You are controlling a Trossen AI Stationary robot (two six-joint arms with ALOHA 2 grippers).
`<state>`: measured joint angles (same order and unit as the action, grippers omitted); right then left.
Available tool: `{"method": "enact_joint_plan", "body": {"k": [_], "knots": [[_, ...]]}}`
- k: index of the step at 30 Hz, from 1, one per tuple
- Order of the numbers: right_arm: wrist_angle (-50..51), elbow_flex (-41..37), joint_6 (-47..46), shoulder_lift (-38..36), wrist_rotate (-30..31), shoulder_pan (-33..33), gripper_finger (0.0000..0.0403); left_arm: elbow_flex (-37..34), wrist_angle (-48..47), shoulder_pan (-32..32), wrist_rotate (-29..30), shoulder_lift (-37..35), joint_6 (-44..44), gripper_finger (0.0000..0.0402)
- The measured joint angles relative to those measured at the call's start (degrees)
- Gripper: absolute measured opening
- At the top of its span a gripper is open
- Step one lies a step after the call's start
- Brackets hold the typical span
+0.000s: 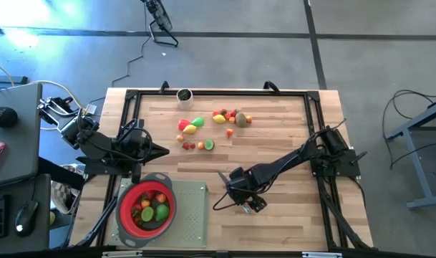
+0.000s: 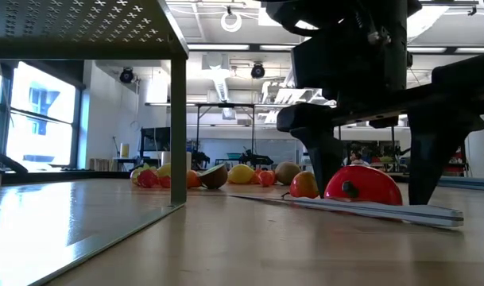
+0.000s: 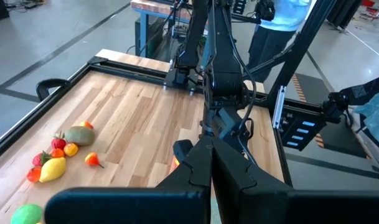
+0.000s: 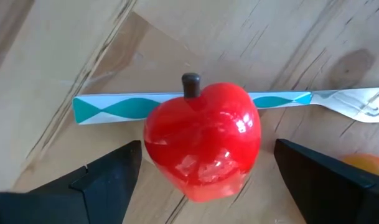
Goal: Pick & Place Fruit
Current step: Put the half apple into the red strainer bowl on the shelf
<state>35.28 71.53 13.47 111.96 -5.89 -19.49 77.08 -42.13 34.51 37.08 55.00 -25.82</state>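
A red toy apple (image 4: 201,140) lies on its side on the wooden table, its dark stem toward a slim knife (image 4: 114,109) next to it. My right gripper (image 4: 208,155) hangs over the apple, pointing down and open, one finger on each side of it and a gap at both; the low view shows the same (image 2: 373,195). A small orange fruit (image 4: 363,163) lies close by. More toy fruits lie in groups toward the far edge (image 1: 192,127) (image 1: 232,118). My left gripper (image 1: 160,150) waits shut above the table's left part.
A red strainer (image 1: 129,192) holding several fruits stands on a grey board (image 1: 192,208) at the near left. A small white pot with a green plant (image 1: 183,94) stands at the far edge. A person (image 3: 276,18) stands beyond the table. Bare wood lies right of my right gripper.
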Motion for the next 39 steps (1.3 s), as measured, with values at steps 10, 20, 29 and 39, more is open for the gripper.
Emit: {"method": "enact_joint_plan", "body": {"k": [10, 20, 29, 39], "knots": [[-0.1, 0.0, -0.3, 0.0, 0.0, 0.1, 0.0279, 0.0, 0.0, 0.0, 0.0, 0.0, 0.0, 0.0000], [0.4, 0.0, -0.4, 0.0, -0.1, 0.0, 0.0243, 0.0, 0.0, 0.0, 0.0, 0.0, 0.0, 0.0000], [0.9, 0.0, -3.0, -2.5, -0.2, 0.5, 0.0209, 0.0, 0.0, 0.0, 0.0, 0.0, 0.0, 0.0000], [2.6, 0.0, -4.9, -4.7, -0.1, 2.5, 0.0180, 0.0, 0.0, 0.0, 0.0, 0.0, 0.0, 0.0000]]}}
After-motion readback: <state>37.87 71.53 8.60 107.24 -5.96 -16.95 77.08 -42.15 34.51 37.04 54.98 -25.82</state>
